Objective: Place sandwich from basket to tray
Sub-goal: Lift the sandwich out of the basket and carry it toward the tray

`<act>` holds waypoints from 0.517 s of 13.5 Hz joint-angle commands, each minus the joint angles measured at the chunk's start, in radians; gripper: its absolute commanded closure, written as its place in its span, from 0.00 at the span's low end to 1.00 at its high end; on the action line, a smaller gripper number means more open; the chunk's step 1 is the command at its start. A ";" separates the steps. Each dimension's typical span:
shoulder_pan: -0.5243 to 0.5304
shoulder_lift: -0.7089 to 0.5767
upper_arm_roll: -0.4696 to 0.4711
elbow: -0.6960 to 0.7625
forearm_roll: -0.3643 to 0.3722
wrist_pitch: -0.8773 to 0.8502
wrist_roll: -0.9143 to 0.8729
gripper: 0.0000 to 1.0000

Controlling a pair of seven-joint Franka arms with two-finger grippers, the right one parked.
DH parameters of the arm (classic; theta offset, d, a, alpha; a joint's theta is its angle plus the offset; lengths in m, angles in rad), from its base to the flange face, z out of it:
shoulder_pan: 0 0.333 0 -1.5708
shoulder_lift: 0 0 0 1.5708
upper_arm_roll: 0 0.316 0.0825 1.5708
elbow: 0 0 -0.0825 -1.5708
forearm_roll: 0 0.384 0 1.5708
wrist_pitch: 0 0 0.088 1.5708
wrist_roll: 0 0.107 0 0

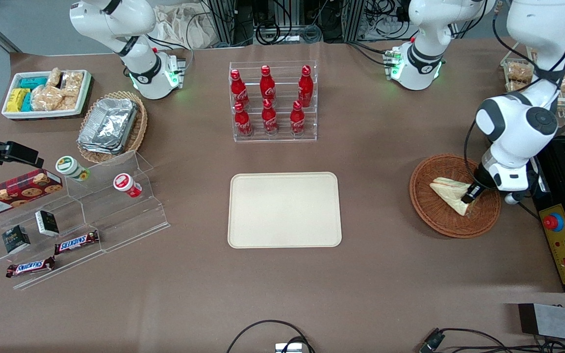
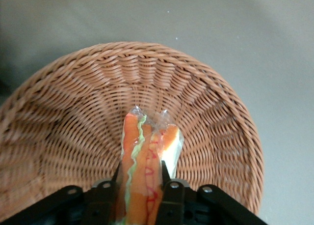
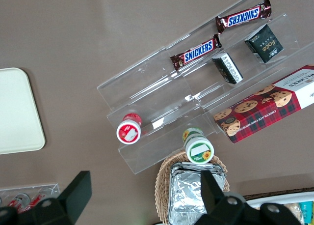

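Front view shows a brown table with the tray (image 1: 284, 210) lying bare near the middle of it, nearer the front edge than a clear rack of red soda bottles (image 1: 272, 101). Toward the working arm's end of the table sits the basket (image 1: 442, 215), and in it lies the sandwich (image 1: 448, 192), a pale wedge. The left arm's gripper (image 1: 468, 194) is down inside the basket at the sandwich's end. Seen from the wrist camera, the sandwich (image 2: 146, 170) stands on edge between the two black fingers (image 2: 169, 198), its orange, green and red filling showing, with the jaws narrowed onto both of its sides and the woven basket wall (image 2: 88, 107) curving around it. The step in hand appears to be the grasp itself; next would come a straight lift clear of the rim, then a carry across to the tray.
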 commanded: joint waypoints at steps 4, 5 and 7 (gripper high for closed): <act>-0.003 -0.167 -0.051 0.048 0.006 -0.233 -0.097 0.96; -0.003 -0.167 -0.076 0.062 0.007 -0.245 -0.104 0.96; -0.003 -0.167 -0.139 0.077 0.050 -0.247 -0.106 0.96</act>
